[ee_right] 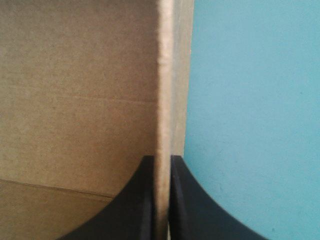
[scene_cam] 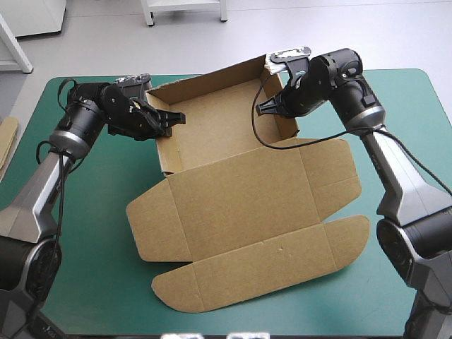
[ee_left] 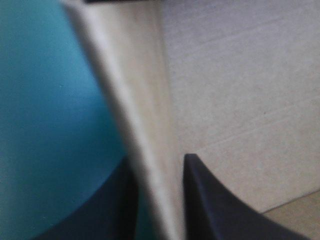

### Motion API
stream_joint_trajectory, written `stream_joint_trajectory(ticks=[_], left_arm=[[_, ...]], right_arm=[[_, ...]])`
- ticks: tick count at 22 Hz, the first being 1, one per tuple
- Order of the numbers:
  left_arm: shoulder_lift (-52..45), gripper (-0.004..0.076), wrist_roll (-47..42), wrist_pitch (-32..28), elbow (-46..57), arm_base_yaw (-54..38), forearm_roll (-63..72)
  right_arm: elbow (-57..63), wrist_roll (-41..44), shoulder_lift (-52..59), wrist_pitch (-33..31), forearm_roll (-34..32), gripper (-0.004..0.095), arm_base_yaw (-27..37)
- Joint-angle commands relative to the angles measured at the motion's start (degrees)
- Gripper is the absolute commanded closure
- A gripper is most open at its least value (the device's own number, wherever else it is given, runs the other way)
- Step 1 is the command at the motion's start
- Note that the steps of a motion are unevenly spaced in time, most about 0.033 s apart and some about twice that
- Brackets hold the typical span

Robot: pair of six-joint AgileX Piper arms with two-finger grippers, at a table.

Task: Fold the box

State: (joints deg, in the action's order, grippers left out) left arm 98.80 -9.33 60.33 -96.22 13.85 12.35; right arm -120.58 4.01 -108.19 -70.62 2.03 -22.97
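Observation:
The brown box (scene_cam: 226, 131) stands at the table's far middle as an open tray with its walls raised. Its lid (scene_cam: 254, 212) and flaps lie flat toward the near edge. My left gripper (scene_cam: 173, 120) is at the tray's left wall, one black finger inside and one outside. In the left wrist view that wall (ee_left: 135, 100) runs up between the fingers of the gripper (ee_left: 159, 160), closing on it. My right gripper (scene_cam: 263, 107) pinches the right wall (ee_right: 165, 75), and in its own view the gripper (ee_right: 161, 157) is shut on the board's edge.
An edge of more brown board (scene_cam: 7, 141) shows at the table's left edge. The teal-green cover (scene_cam: 92, 226) lies bare to the left, right and front of the flat lid.

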Motion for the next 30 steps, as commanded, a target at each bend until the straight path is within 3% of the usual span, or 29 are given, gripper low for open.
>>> stream_joint_trajectory(ticks=[1, 4, 9, 13, 21, 30], left_arm=[[-2.81, 0.0730, -0.47, -5.32, -1.94, 0.39, 4.71], [-2.81, 0.0732, -0.47, -8.34, -1.94, 0.39, 4.70], [-2.81, 0.0732, -0.71, -8.25, -2.67, 0.39, 1.65], [-1.85, 0.0732, -0.71, -6.34, -5.30, 0.39, -1.64], [6.17, 0.0732, -0.71, 4.13, -14.36, 2.75, -8.62], [12.52, 0.0732, -0.71, 5.78, -15.21, 3.84, -9.88]], right_arm=[[-1.73, 0.16, 3.31, 3.35, 2.73, 0.0905, -0.34], [-1.73, 0.37, 2.80, 2.18, 1.98, 0.0904, -0.34], [-1.13, 0.82, 1.70, -0.80, 0.77, 0.0905, -0.43], [0.45, 1.68, 1.32, -0.80, -0.74, 0.0904, -1.28], [2.36, 3.77, -0.38, -0.80, -2.63, 0.0904, -2.82], [2.36, 4.50, -5.26, -0.80, -3.91, 0.0904, -2.72]])
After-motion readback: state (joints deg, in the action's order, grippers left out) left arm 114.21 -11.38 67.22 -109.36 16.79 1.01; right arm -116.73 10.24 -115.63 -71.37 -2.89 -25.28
